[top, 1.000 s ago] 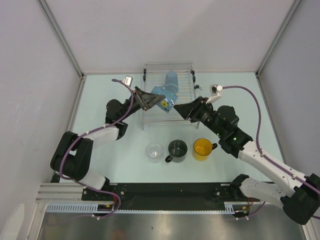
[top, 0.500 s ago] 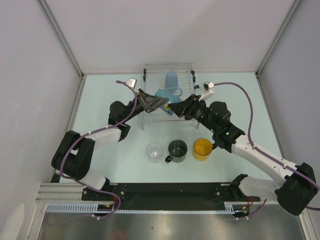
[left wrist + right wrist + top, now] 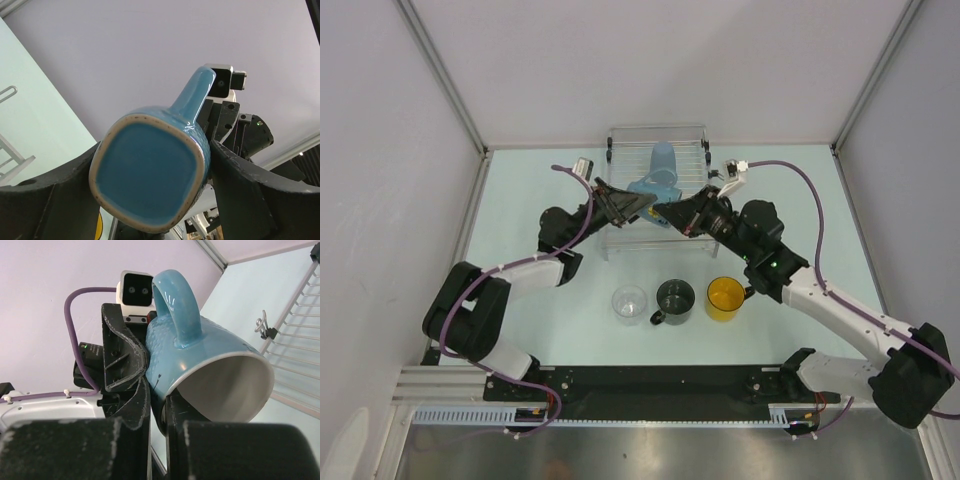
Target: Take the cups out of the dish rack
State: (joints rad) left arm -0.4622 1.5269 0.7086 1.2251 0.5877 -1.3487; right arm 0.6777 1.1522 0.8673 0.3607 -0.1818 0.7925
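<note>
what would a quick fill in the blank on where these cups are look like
1. The pale blue handleless cup lies in the ____.
2. On the table, the dark grey mug stands between the yellow mug and the clear glass ____.
3. In the right wrist view, the blue handled mug, gripped in jaws, has its ____ pointing up.

Missing words: dish rack; tumbler; handle.
</note>
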